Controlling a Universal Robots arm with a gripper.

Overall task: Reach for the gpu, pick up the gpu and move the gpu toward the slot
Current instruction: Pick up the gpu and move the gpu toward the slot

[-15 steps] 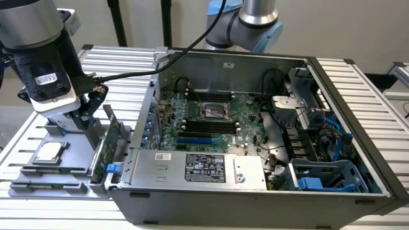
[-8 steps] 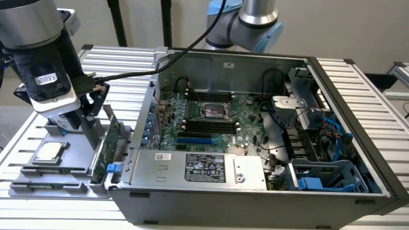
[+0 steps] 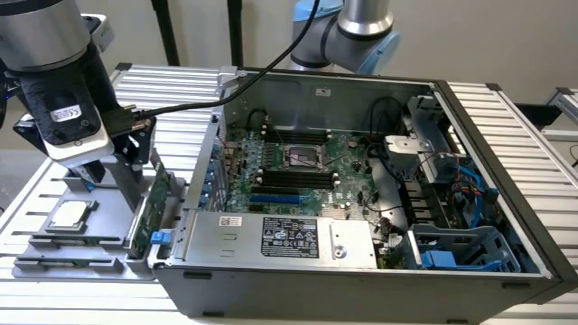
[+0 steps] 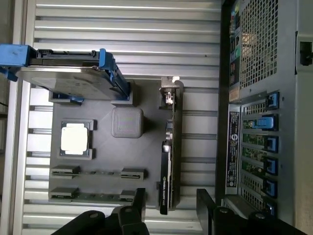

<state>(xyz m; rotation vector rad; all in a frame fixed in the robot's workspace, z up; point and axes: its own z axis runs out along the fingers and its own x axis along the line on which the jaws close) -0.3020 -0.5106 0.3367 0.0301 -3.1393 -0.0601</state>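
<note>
As it stands, step: reach; nothing grasped yet.
gripper (image 4: pixel 171 196): released, fingers apart over the card's end.
gpu (image 4: pixel 170 147): on edge in grey holder (image 4: pixel 102 161), beside case (image 4: pixel 274 73).
Grasp calls for: squaring onto the thin edge.

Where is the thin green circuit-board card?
At the exterior view's left, the green card stands on edge in the grey holder, beside the dark computer case.

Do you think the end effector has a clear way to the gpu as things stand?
Probably yes: the open end effector hangs over the gpu, which stands on edge in the grey holder, both faces free; the computer case sits close beside it.
</note>
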